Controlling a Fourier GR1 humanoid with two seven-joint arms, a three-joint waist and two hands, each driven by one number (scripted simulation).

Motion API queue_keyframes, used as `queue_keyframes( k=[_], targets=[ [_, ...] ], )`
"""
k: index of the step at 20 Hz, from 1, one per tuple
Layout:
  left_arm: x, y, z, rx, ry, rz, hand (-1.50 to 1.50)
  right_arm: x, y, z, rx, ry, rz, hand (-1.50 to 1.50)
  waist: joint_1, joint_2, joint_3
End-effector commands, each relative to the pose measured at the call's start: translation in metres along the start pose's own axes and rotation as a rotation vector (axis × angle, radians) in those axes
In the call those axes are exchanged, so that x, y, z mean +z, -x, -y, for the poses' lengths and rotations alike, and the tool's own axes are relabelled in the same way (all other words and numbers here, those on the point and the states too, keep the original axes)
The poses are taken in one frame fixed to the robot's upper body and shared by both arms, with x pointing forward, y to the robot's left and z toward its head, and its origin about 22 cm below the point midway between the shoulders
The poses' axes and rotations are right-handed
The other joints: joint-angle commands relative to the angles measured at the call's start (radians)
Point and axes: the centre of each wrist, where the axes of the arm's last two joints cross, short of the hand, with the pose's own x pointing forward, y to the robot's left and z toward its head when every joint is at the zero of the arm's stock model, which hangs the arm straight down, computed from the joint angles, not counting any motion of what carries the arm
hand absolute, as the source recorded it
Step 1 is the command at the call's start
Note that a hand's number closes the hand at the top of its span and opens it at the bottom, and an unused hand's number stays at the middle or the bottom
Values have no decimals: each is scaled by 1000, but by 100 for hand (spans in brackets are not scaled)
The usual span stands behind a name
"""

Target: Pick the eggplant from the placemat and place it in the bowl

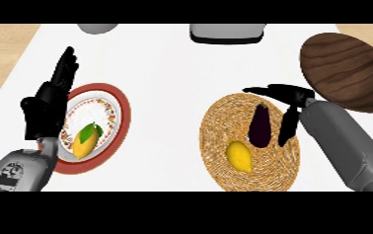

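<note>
Still on the placemat point(218, 164): eggplant point(260, 125), dark purple, lying upright in the frame at right of centre, stem end toward the top. Just below and left of it, on the same woven mat, a yellow fruit point(240, 156), near but apart. Closing in from the right, right hand point(285, 99), fingers spread, one reaching left above the eggplant's top, another pointing down along its right side; open around it, not yet curled on, contact impossible to tell. At the frame's right edge, upper part, a dark wooden bowl point(339, 70), nothing seen inside. Over at left, left hand point(47, 104), open, fingers up, resting beside a red-rimmed patterned plate point(116, 107) carrying another yellow fruit point(85, 141) with a green leaf. Along the top edge of the white worktop point(167, 65), a grey container point(226, 33) and a grey rounded object point(98, 28). By the look of things, early going: approach nearly done, grasp, lift, carry toward the bowl and release all left.
</note>
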Motion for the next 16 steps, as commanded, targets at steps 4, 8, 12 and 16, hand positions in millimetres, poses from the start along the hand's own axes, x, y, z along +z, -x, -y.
queue_keyframes(
  k=[4, 8, 12, 16],
  targets=[
    [2, -9, 8, -11, -4, 9, 0, -23, 4, -23, 9, -23, 24, -150, 0, 0, 0],
    [-1, 6, 7, -1, 3, 2, 0, -23, 12, -35, 76, -48, 34, 150, -3, 1, 0],
    [-5, -3, 3, 23, 16, -6, 0, -28, 5, -27, 119, -9, 83, 150, 0, 0, 0],
    [8, 1, 14, 15, -1, -3, 0, -30, 24, -40, 98, 20, 101, 150, 9, 3, 1]
  ],
)
